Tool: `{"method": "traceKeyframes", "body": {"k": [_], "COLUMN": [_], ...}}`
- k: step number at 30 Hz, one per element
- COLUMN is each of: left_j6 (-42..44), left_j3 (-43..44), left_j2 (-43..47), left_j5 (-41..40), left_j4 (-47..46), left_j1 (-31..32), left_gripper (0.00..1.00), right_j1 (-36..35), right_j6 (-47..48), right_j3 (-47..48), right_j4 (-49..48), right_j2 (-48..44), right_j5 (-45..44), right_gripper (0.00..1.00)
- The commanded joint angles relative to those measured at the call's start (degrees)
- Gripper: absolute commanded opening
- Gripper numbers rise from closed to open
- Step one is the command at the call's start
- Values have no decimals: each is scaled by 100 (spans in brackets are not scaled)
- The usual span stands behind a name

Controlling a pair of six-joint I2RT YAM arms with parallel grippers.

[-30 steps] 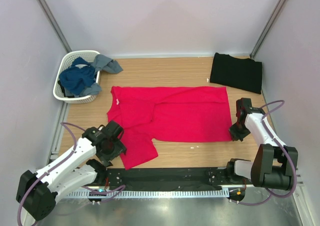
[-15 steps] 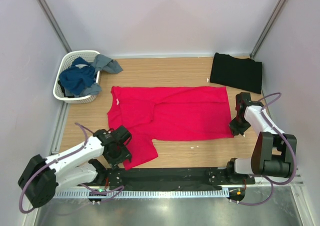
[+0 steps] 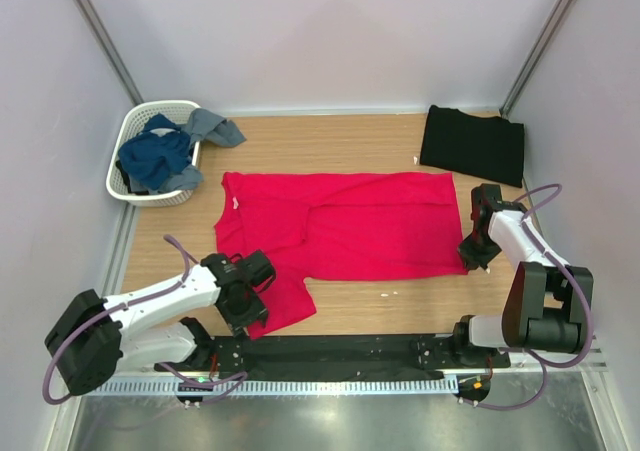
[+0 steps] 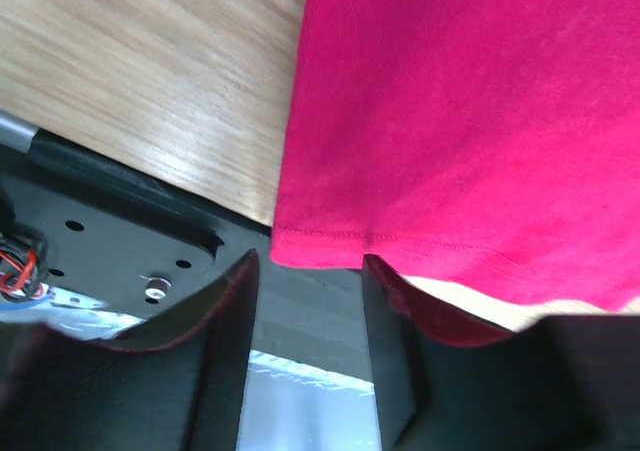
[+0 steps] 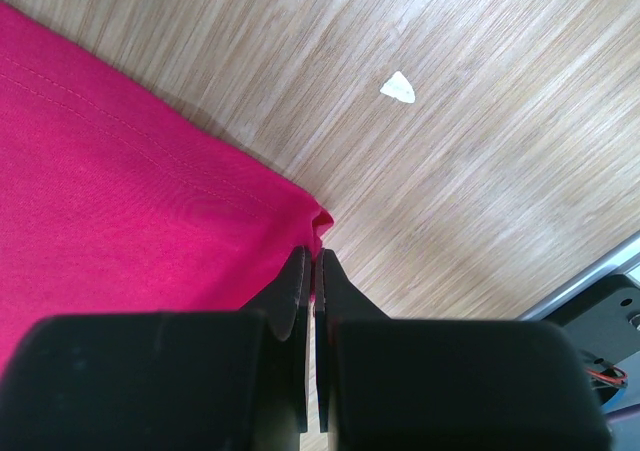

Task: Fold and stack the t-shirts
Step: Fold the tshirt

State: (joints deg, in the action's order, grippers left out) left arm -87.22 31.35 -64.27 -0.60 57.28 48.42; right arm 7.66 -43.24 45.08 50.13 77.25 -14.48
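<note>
1. Red t-shirt [image 3: 340, 226]: spread flat at centre; pale neck tag [image 3: 237, 203] towards 9 o'clock, too small to read.
2. Black t-shirt [image 3: 472, 144]: folded, at 2 o'clock, apart from the red one. Two t-shirts in all.
3. White basket [image 3: 150, 197] at 10 o'clock, heaped with blue and grey clothes [image 3: 160, 156].
4. Left gripper [image 4: 305, 271]: fingers apart, astride the red hem at 7 o'clock.
5. Right gripper [image 5: 315, 261]: fingers together, pinching the red corner at 4 o'clock; one white scrap [image 5: 398, 87] nearby.
</note>
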Motion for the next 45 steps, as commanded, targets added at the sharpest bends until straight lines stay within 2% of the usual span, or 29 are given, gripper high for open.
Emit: {"method": "traceKeyframes", "body": {"k": [1,2,4,10,14,22,25,28,33,41,45], "left_j6": [-251,-260,-208,-269,-234,-208,-181,-146,-6,319,845], "left_j3": [20,-24,-33,-77,-68,-261,-297,-332,-262,668,1284], "left_j2": [231,248,213,275,275,213,231,283,126,178,12], "left_j5": [-98,-72,-37,-10,-10,25,25,-132,-203,-897,-1258], "left_j4": [144,109,117,204,319,-67,-155,-217,-226,564,846], "left_j1": [36,44,36,36,44,71,79,71,79,71,18], "left_gripper": [43,36,33,35,45,42,33,18,2,0,0], "right_j1": [-10,-19,-19,-10,-10,-10,-10,-19,-10,-10,-10], "right_j6": [18,18,53,70,88,62,62,35,53,27,-17], "right_j3": [97,106,115,106,133,71,97,106,115,185,334], "right_j4": [-108,-117,-109,-117,-126,-135,-144,-144,-144,-152,-144], "right_j2": [9,18,18,-18,62,-44,-18,0,36,-9,27], "right_j5": [-160,-160,-169,-204,-231,-239,-231,-222,-248,-222,-134], "right_gripper": [1,1,1,1,1,1,1,1,1,1,1]}}
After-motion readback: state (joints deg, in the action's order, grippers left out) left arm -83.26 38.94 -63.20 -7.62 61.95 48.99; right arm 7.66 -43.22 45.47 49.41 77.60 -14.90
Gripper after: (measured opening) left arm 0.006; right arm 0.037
